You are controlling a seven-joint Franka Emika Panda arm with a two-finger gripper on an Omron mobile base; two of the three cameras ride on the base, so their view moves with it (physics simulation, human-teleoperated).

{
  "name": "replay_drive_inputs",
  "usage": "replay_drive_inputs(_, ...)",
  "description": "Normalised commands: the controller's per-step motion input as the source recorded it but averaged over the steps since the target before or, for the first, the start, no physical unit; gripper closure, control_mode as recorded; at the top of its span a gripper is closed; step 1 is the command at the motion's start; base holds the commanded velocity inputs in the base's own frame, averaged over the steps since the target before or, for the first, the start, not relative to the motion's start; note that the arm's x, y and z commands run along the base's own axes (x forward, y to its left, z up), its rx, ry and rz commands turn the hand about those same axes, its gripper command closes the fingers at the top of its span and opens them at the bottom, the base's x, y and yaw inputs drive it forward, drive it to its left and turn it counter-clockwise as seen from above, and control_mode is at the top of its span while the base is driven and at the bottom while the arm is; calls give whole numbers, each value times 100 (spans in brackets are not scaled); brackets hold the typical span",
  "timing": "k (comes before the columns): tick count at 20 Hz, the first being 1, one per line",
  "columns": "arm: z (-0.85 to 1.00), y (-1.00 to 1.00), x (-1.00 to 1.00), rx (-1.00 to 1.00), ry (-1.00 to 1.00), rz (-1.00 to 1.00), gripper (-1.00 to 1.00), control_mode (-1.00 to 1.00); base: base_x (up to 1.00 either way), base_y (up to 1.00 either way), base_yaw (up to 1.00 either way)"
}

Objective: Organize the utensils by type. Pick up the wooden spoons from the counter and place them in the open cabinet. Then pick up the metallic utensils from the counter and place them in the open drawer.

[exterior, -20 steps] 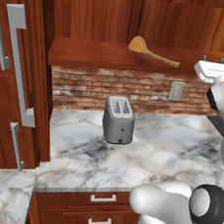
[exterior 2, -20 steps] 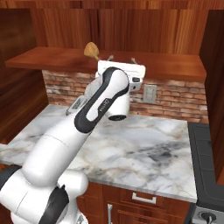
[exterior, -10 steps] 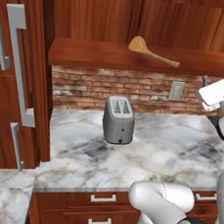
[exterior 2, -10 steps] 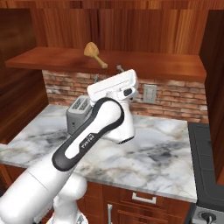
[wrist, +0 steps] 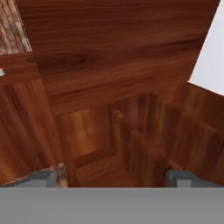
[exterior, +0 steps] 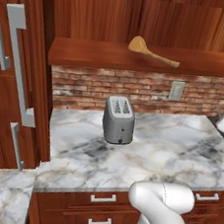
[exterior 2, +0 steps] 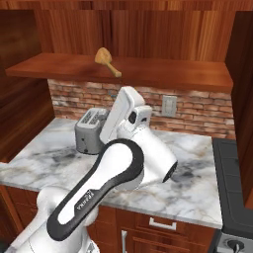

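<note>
Left base view: toaster [exterior: 118, 120] on counter [exterior: 169, 151] | spoon [exterior: 152, 52] lies on cabinet shelf [exterior: 91, 54] | hand view: gripper [wrist: 114, 177] spread wide, empty, facing wood panels | risk: swinging arm could clip toaster or shelf edge.

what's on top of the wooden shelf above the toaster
One wooden spoon lies on the shelf, bowl to the left. The arm hides part of the brick wall below in the right base view.
</note>
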Motion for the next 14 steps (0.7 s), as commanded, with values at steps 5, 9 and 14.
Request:
replay_drive_inputs(5,-73,63,-98,-90,-23,0,-100,-100,0,0,0)
replay_drive_inputs(9,-77,96,-73,-82,-21,0,-100,-100,0,0,0)
replay_drive_inputs(14,-71,100,-25,-79,-4,-1,-100,-100,0,0,0)
